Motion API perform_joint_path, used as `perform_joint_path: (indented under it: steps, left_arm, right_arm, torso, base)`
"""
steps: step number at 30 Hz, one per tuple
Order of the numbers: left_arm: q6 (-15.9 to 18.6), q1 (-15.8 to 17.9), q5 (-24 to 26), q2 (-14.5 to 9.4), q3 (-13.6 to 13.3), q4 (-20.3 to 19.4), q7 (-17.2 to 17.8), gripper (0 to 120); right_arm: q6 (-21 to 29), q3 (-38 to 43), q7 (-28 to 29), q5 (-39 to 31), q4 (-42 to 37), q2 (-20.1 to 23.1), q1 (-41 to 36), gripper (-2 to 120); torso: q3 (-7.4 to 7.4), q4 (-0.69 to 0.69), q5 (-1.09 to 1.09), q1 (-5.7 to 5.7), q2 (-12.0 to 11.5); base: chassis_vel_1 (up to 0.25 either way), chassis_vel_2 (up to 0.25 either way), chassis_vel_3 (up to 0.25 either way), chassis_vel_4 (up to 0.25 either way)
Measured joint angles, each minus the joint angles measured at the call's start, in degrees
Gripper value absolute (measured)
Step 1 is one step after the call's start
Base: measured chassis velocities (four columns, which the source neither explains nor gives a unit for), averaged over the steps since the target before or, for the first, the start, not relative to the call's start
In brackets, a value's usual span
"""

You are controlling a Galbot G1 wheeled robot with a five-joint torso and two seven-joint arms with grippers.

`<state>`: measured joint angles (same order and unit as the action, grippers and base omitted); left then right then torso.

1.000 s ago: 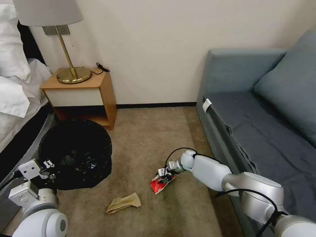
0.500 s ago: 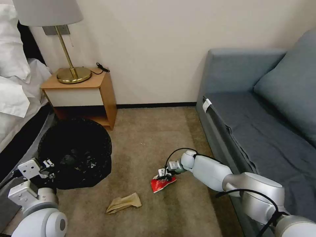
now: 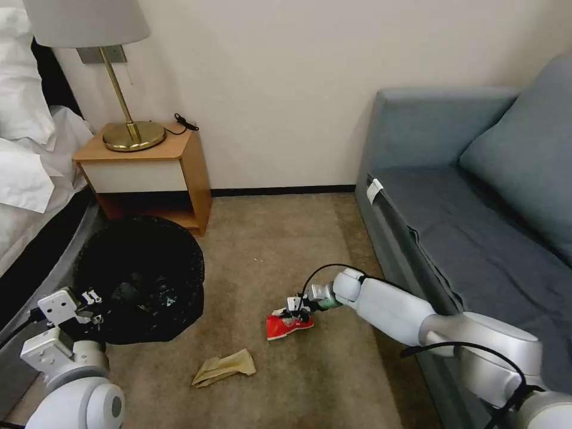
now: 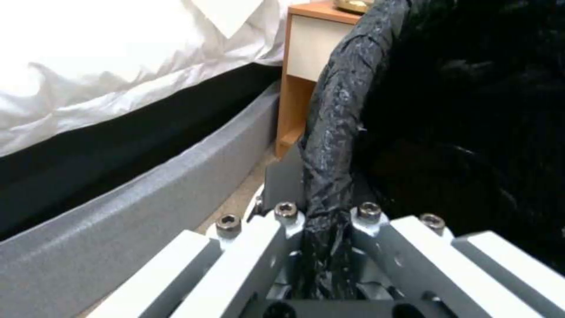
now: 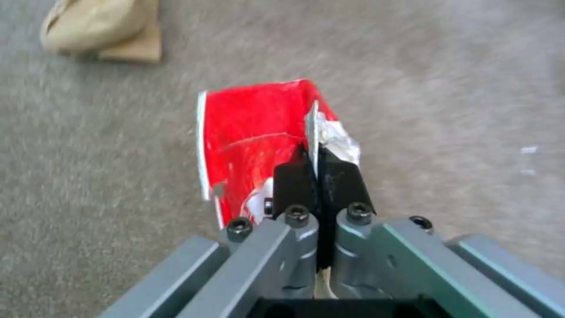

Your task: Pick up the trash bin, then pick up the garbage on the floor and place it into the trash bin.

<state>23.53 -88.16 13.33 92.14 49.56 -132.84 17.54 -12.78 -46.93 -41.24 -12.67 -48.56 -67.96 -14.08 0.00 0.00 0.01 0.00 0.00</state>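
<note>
The trash bin (image 3: pixel 143 277), lined with a crinkly black bag, hangs at the left, held at its near rim by my left gripper (image 3: pixel 89 304). In the left wrist view that left gripper (image 4: pixel 326 221) is shut on the bin's bag-covered rim (image 4: pixel 335 145). My right gripper (image 3: pixel 296 310) is shut on a red snack packet (image 3: pixel 281 326), a piece of the garbage, just above the carpet. Up close, the black fingers (image 5: pixel 294 181) pinch the red packet (image 5: pixel 253 128) at its torn silver edge. A crumpled brown paper bag (image 3: pixel 225 366) lies on the carpet nearer me.
A wooden nightstand (image 3: pixel 152 173) with a brass lamp (image 3: pixel 128 128) stands behind the bin. A bed (image 3: pixel 30 196) borders the left side, a grey-blue sofa (image 3: pixel 476 226) the right. Beige carpet (image 3: pixel 280 250) lies open between them.
My right gripper has lifted the red packet slightly and carried it left, toward the bin. The bin in my left gripper has hardly moved.
</note>
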Motion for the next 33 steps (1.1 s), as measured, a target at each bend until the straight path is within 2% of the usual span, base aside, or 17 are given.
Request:
perform_joint_path:
  steps: [1, 3, 5, 7, 17, 28, 33]
  left_arm:
    - [0.00, 0.00, 0.00, 0.00, 0.00, 0.00, 0.00, 3]
    - [0.03, -0.24, 0.00, 0.00, 0.01, -0.17, 0.00, 3]
    - [0.10, -0.28, -0.01, 0.00, -0.09, -0.30, 0.01, 3]
    - [0.26, -0.30, -0.03, 0.00, -0.23, -0.41, -0.03, 3]
    - [0.27, -0.47, -0.74, 0.00, -0.78, 0.46, -0.02, 3]
    - [0.36, -0.33, -1.05, 0.00, -1.15, 2.06, -0.08, 3]
    - [0.35, -0.07, -1.32, 0.00, -1.50, 3.04, -0.12, 3]
  right_arm:
    - [0.00, 0.00, 0.00, 0.00, 0.00, 0.00, 0.00, 0]
    - [0.64, 0.83, 1.51, -1.45, -3.59, 3.41, 0.32, 0]
    - [0.73, 0.99, 1.75, -1.74, -4.23, 4.12, 0.36, 0]
    - [0.80, 2.23, 2.17, -2.87, -6.51, 6.84, 0.30, 0]
    - [1.48, 7.75, 2.98, -8.66, -16.22, 13.39, -1.43, 0]
    - [0.78, 14.74, 3.93, -15.14, -26.54, 16.85, -2.21, 0]
    - [1.37, 16.41, 6.40, -19.50, -32.28, 17.30, -1.17, 0]
  torso:
    - [0.00, 0.00, 0.00, 0.00, 0.00]
    - [0.00, 0.00, -0.01, 0.00, 0.00]
    - [0.00, 0.00, -0.02, 0.00, 0.00]
    - [0.00, -0.01, 0.00, 0.00, 0.01]
    - [0.00, -0.01, 0.00, 0.00, 0.01]
    - [0.00, 0.00, -0.01, 0.00, 0.01]
    - [0.00, 0.00, -0.02, 0.00, 0.01]
  base:
    - [0.000, 0.000, 0.000, 0.000]
    - [0.000, 0.000, 0.000, 0.000]
    - [0.000, 0.000, 0.000, 0.000]
    - [0.000, 0.000, 0.000, 0.000]
    - [0.000, 0.000, 0.000, 0.000]
    - [0.000, 0.000, 0.000, 0.000]
    - [0.000, 0.000, 0.000, 0.000]
